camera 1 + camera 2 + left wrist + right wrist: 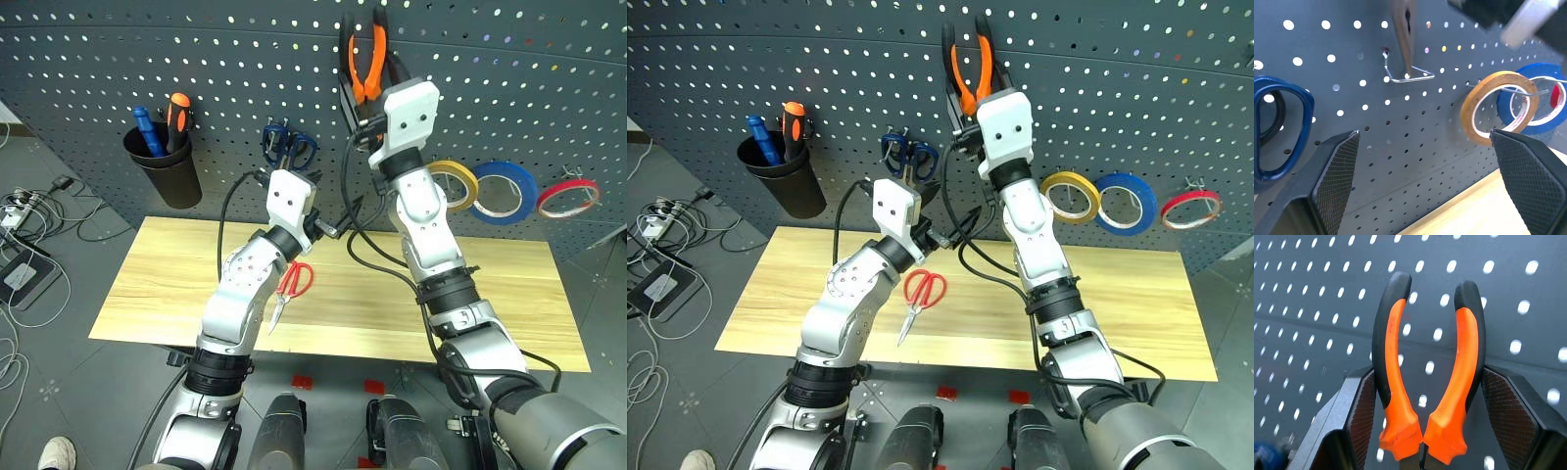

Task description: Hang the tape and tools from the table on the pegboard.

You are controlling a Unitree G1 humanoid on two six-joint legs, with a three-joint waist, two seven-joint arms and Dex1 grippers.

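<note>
Orange-and-black pliers point(366, 61) sit clamped in my right hand point(367, 98), raised against the pegboard point(245, 88), handles up. My left hand point(911, 181) hangs just below the blue-handled scissors point(911, 154), fingers apart, holding nothing. Red-handled scissors point(921, 297) lie mid-counter point(1136, 304), nearer its front edge. The tape point(1070, 195) hangs on the pegboard beside the blue roll point(1127, 203). From my left wrist I see a metal hook point(1405, 76) between the blue-handled scissors and the tape. My right wrist shows both fingers point(1359, 421) pressing the pliers' handles.
</note>
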